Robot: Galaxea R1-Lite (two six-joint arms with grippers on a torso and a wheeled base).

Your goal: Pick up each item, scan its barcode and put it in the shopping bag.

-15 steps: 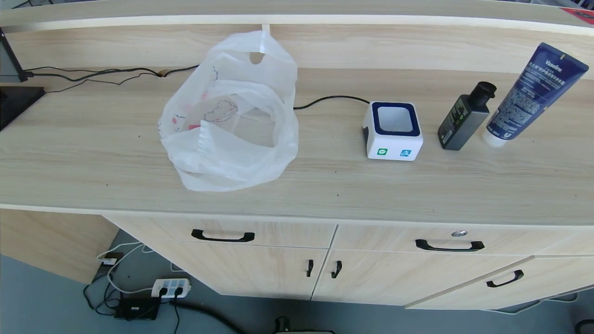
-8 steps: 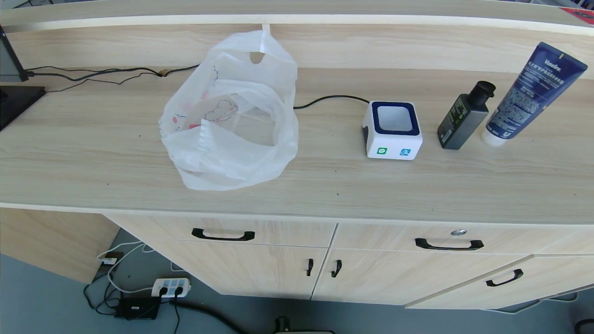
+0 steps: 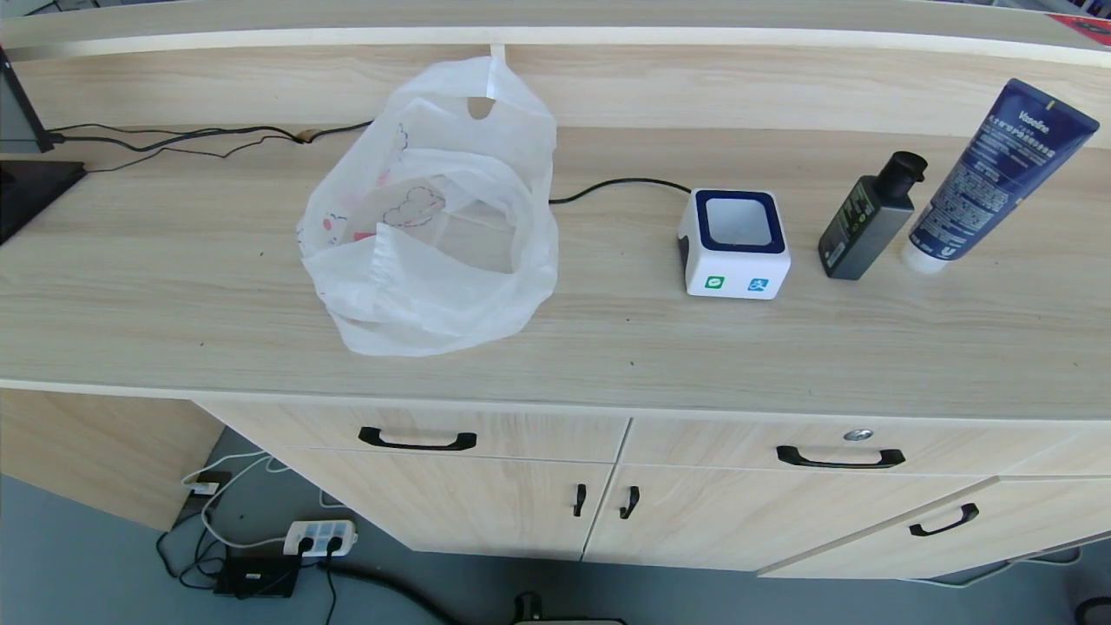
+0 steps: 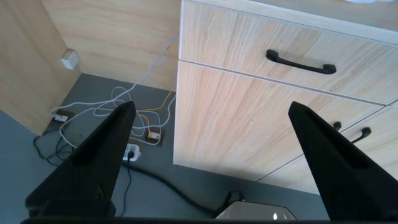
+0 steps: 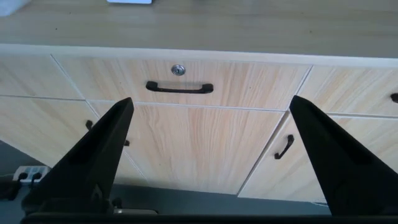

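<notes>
Nothing moved: shopping bag untouched, left hand and right hand splayed open (facing drawers).

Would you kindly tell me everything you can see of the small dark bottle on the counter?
The dark bottle is slim and flat-sided, greyish-black, apparently plastic, with a black cap on a narrower neck and a printed label down its front. It stands upright on the wooden counter, between the white scanner and the blue tube, close beside the tube. Nothing grips it.
</notes>
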